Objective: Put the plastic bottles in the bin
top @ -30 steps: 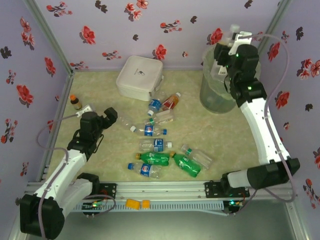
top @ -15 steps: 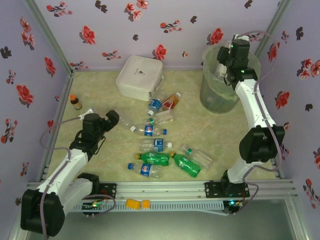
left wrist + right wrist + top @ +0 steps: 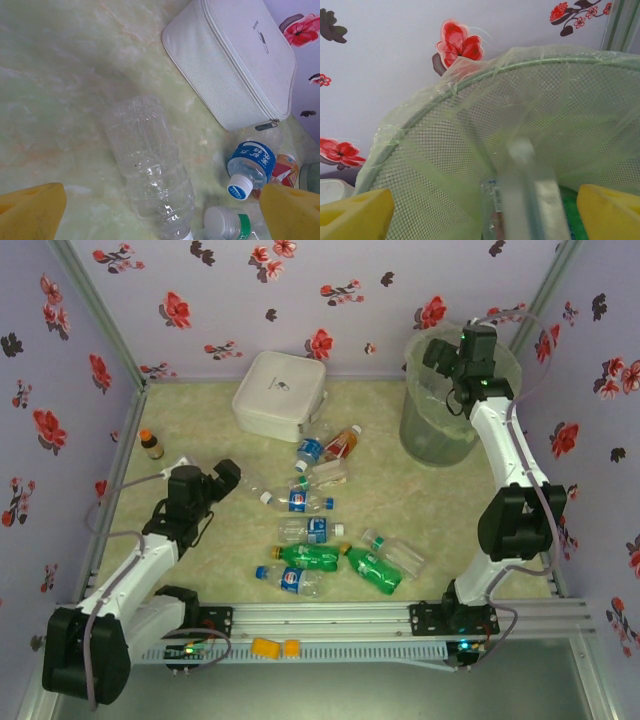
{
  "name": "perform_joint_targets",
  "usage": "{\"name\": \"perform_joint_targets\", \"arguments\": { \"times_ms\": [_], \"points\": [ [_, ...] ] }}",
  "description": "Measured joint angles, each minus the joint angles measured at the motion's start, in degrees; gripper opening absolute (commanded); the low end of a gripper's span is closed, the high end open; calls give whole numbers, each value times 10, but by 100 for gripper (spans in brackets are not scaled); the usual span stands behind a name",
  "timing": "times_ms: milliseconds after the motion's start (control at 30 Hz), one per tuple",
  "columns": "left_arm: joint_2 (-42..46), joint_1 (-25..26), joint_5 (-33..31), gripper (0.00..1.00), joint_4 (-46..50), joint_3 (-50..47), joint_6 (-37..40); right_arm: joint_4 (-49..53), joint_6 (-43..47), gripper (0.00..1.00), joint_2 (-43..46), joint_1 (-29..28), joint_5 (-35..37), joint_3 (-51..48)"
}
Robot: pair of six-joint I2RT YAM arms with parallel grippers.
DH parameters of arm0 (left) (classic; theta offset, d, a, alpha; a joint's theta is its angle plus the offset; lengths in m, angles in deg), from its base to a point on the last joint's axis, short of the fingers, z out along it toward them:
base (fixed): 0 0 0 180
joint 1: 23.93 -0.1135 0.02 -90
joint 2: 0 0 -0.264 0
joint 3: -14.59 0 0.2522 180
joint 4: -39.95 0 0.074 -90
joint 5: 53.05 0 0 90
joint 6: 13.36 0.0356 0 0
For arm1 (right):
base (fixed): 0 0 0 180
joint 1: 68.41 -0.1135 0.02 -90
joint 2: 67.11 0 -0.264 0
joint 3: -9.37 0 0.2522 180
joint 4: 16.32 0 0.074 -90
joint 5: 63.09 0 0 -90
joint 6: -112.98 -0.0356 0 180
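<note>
**A:** Grey-green mesh lies just below and ahead of my right gripper (image 3: 482, 212). It hangs over the mouth of the round translucent bin (image 3: 445, 150) with its clear bag liner, and the yellow pads (image 3: 355, 215) stand wide apart.

**B:** And the bottle?

**A:** A clear plastic bottle (image 3: 522, 200) shows as a blur between the pads, touching neither, with the bin's wall right behind it. I judge this to be the drop step, and this one looks as good as in.

**B:** Your other arm?

**A:** My left gripper (image 3: 161, 212) is spread wide too, and empty. It hovers over a crumpled clear unlabelled bottle (image 3: 150, 165) lying on the pale marbled table (image 3: 55, 90), just ahead of its pads. To the right of that is a blue-labelled white-capped bottle (image 3: 250, 162). Farther ahead is the white zipped square case (image 3: 235, 65), which isn't part of the job.

**B:** Next, then?

**A:** The left should come down astride the crumpled bottle, across its body, and close gently, because thin plastic probably buckles and slips. The right should rise clear of the rim before heading for the scattered bottles (image 3: 315, 530), which lie well away from it and near my left gripper.
</note>
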Motion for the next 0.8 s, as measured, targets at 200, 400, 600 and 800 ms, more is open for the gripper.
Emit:
{"name": "perform_joint_targets", "arguments": {
  "times_ms": [200,400,600,800],
  "points": [
    [-32,2,12,100,-17,0,-11,21,0,100,39,0,-19,0],
    [-67,25,16,100,-30,2,-22,24,0,100,129,-34,-40,-22],
    [-116,58,6,100,-43,21,-27,19,0,100,205,-149,-43,-96],
    [-187,63,-17,100,-41,56,-30,19,-6,100,227,-247,-42,-192]
  ]
}}
